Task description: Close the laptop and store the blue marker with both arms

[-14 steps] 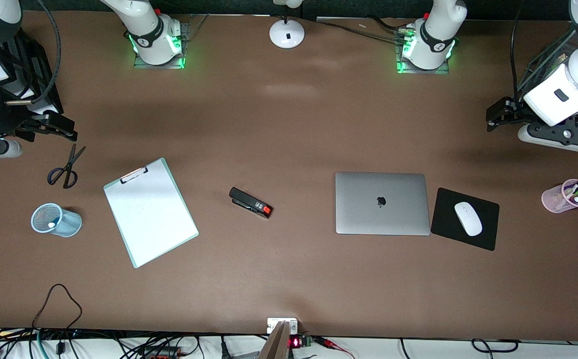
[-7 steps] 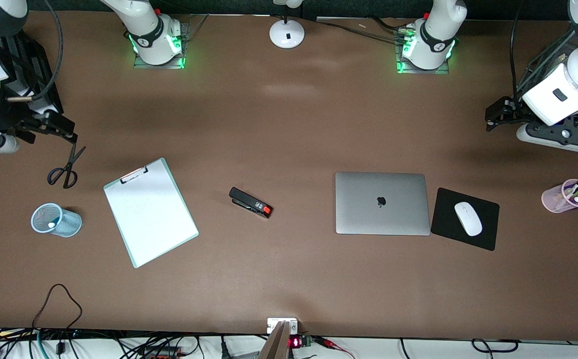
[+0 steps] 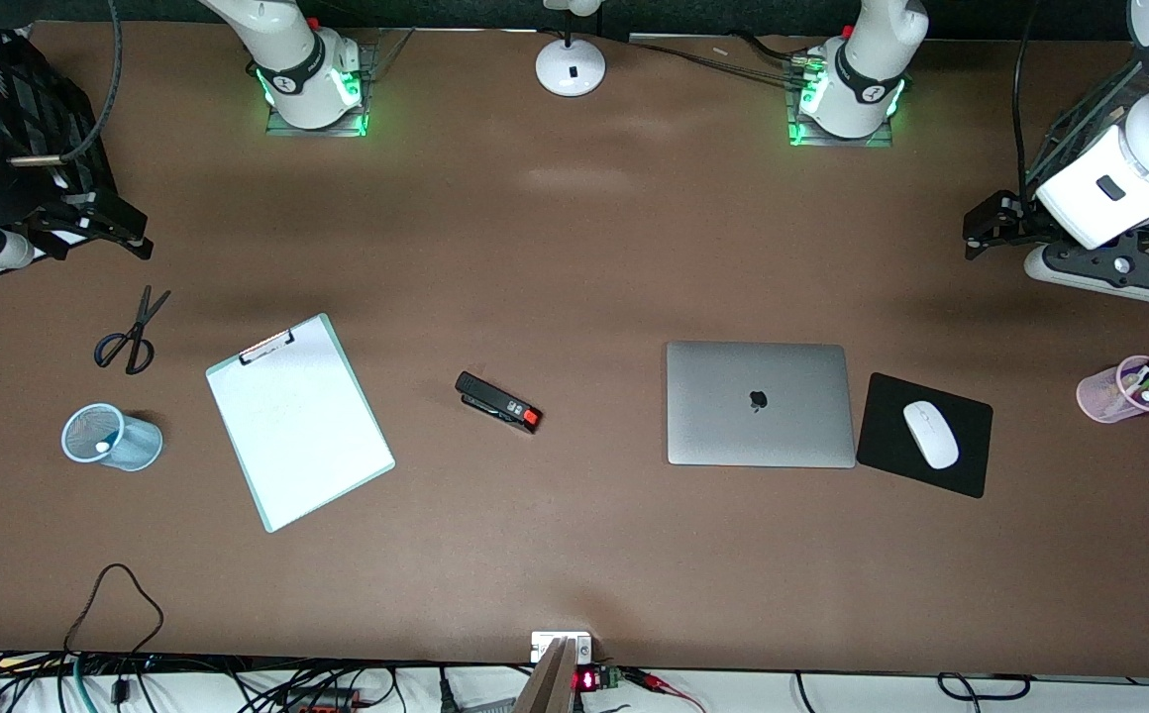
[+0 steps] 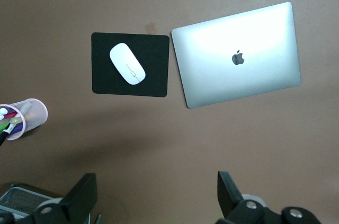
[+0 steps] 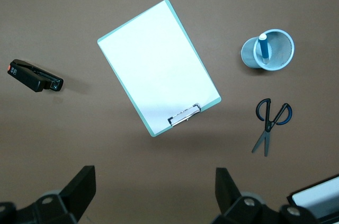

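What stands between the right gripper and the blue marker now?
Nothing but the scissors. The blue marker stands in the blue mesh cup, open at the top. The open right gripper hangs above the table's edge at the right arm's end, with only the scissors lying flat on the table between them.

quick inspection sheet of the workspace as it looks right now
surface: brown table, flat and matte
job's things: laptop lid shut, apple logo up; blue marker standing in the blue mesh cup
clutter: clipboard, stapler, scissors, white mouse on black mouse pad, pink cup of markers
grippers: left gripper open, high over bare table at the left arm's end; right gripper open, high over bare table at the right arm's end
cables: black loop on the table edge nearest the front camera
surroundings: white lamp base between the arm bases
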`<state>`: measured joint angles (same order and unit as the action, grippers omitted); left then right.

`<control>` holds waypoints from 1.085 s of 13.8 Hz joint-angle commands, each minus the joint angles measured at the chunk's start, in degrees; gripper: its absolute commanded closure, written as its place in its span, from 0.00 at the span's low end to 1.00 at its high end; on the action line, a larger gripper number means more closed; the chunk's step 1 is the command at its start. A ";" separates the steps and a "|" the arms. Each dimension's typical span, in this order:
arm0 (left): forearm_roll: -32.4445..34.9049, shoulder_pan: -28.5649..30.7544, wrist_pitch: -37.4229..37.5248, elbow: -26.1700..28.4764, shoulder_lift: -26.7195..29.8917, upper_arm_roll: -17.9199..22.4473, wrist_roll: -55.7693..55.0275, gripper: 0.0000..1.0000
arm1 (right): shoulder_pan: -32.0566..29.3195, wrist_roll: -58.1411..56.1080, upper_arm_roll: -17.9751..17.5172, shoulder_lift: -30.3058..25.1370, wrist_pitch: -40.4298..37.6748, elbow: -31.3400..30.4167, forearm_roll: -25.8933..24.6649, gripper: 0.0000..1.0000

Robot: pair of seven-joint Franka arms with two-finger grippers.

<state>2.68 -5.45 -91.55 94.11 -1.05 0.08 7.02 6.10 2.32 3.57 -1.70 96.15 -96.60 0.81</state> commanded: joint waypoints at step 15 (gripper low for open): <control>-4.17 -0.26 1.19 -2.71 -0.62 0.10 -3.85 0.00 | -0.30 -1.79 0.21 -0.33 -2.98 1.85 -0.28 0.00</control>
<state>-0.25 -5.51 -91.51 92.90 -1.07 0.03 4.43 6.09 1.47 3.74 -2.00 94.27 -95.45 0.81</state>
